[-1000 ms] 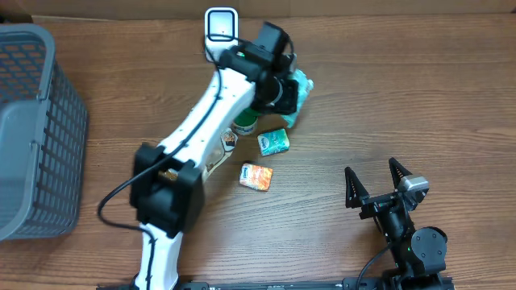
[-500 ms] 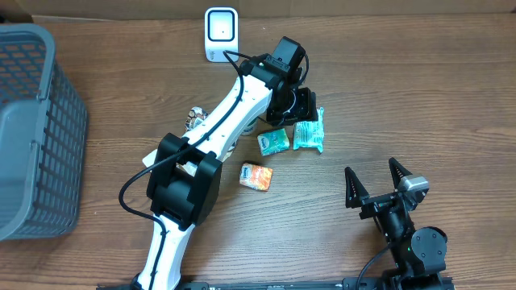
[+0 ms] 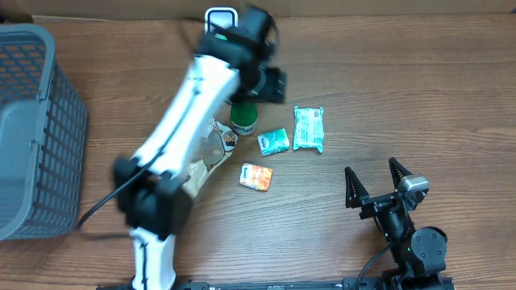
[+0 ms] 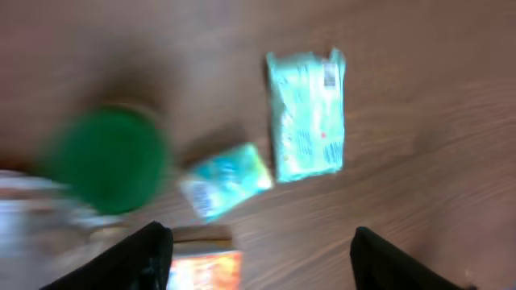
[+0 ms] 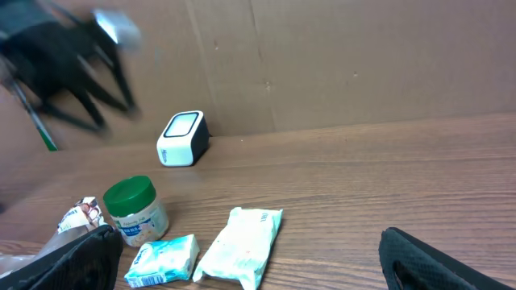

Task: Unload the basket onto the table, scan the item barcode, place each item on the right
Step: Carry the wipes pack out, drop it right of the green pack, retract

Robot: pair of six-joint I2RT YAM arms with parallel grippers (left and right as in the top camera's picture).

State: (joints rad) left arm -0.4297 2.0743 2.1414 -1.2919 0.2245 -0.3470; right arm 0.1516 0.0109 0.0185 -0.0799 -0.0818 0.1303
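Left fingers stand wide apart with nothing between them, hanging over the clutter in the middle of the bench. From overhead that arm is blurred, and its far end covers part of the white scanner at the back edge. The mint-green packet lies flat on the wood, free of any grip, to the right of a small teal packet and just beside it. The left wrist view shows a small dark printed patch near one corner of the mint-green packet, too smeared to tell what it is. A green-lidded jar stands upright on the other side of the teal packet, and an orange packet lies nearer the front. The right fingers are spread fully and hold nothing, raised at the near right of the bench, well apart from everything else. A grey basket sits at the left edge.
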